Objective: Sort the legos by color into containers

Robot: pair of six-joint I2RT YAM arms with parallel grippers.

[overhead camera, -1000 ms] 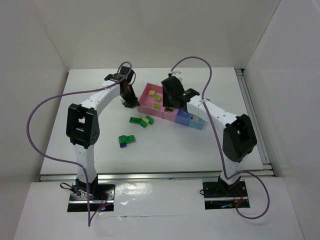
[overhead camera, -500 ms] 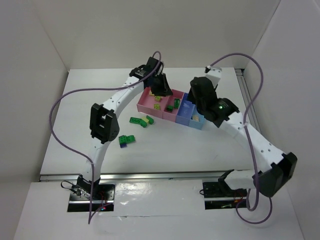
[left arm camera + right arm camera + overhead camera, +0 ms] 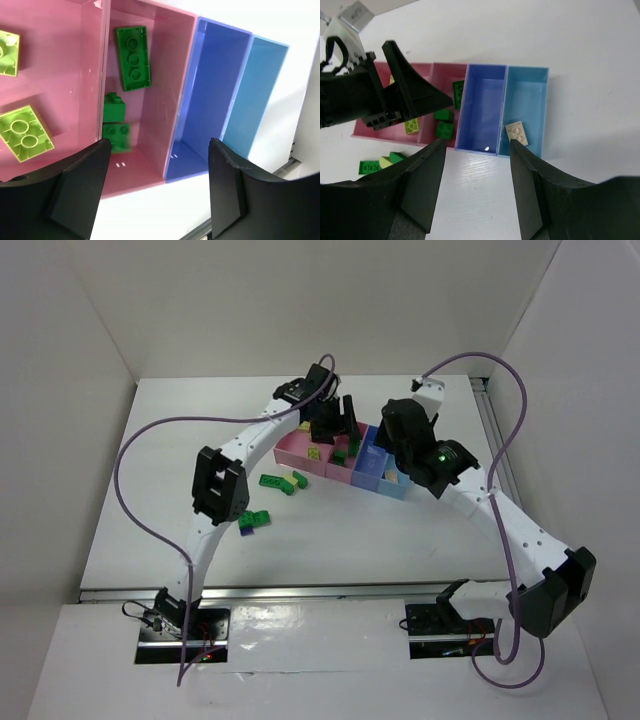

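Legos point(image 3: 270, 481) are found partly sorted. A few lie loose on the table point(image 3: 180, 460) at seven o'clock from the containers point(image 3: 290, 452), among them a green-and-blue pair point(image 3: 252, 520) that appears to be stuck together. In the left wrist view, lime bricks point(image 3: 25, 132) are seen in the pink bin point(image 3: 65, 90) and dark green bricks point(image 3: 132, 57) in the bin at three o'clock of it. A cream brick point(image 3: 518, 133) is lying in the light blue bin point(image 3: 530, 95).

The left gripper point(image 3: 160, 150) is held wide open and empty over the containers. The right gripper point(image 3: 477, 145) is likewise parted, with nothing between its fingers, above the blue bin point(image 3: 482, 100).

Trouble is most likely to be caused by crowding — both wrists are packed over the same row, so a knock could be dealt on withdrawal. A wall could be caught by a lowered finger and the joined bins dragged. The paired bricks could be dropped unsplit — a missort.
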